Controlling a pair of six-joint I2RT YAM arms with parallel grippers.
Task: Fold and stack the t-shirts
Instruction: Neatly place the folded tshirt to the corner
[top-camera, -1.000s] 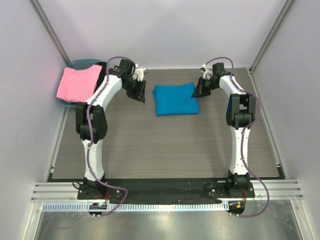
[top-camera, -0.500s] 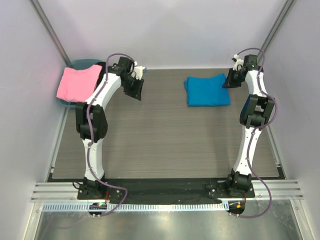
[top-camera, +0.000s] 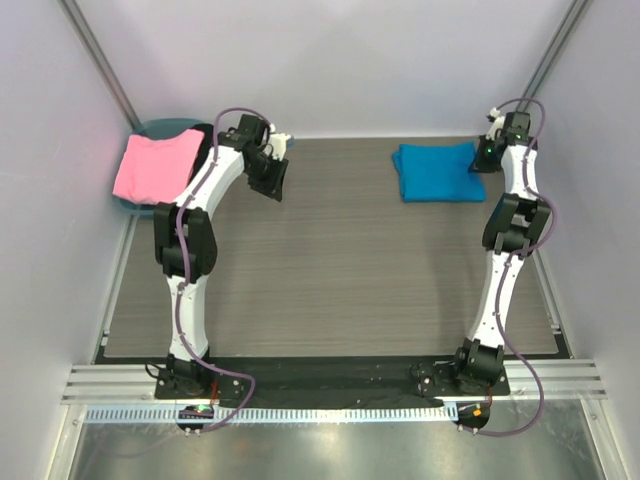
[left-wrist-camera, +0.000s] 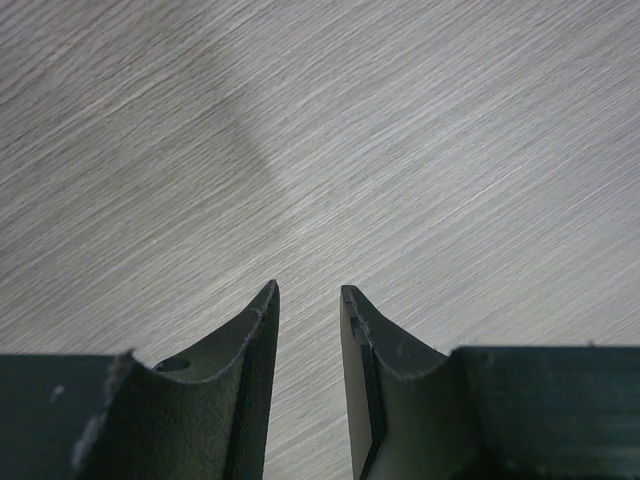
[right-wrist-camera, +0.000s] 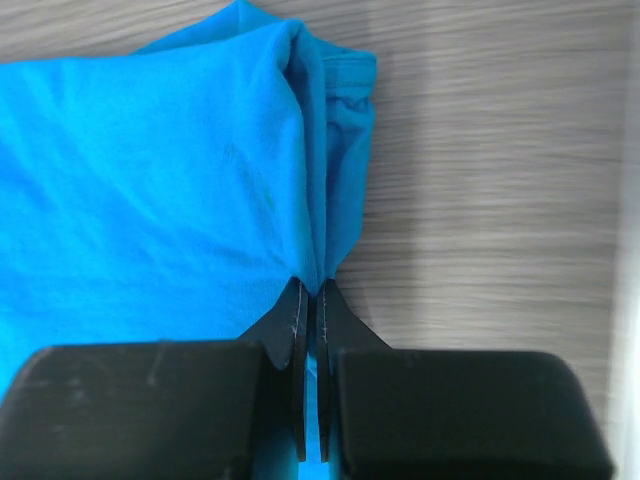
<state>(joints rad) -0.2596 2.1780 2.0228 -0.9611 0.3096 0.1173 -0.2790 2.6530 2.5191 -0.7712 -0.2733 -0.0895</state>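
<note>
A folded blue t-shirt lies at the far right of the table. My right gripper is shut on its right edge; in the right wrist view the blue cloth is pinched between the fingertips. A pink t-shirt lies draped over a teal basket at the far left. My left gripper is open and empty, hanging over bare table just right of the basket; its wrist view shows only wood grain between the fingers.
White walls close in the table on the left, back and right. The right gripper is close to the right wall and the table's right edge. The table's wood surface spans the middle.
My right gripper has dragged the blue t-shirt from the table's middle to the far right. The left gripper has stayed almost still.
</note>
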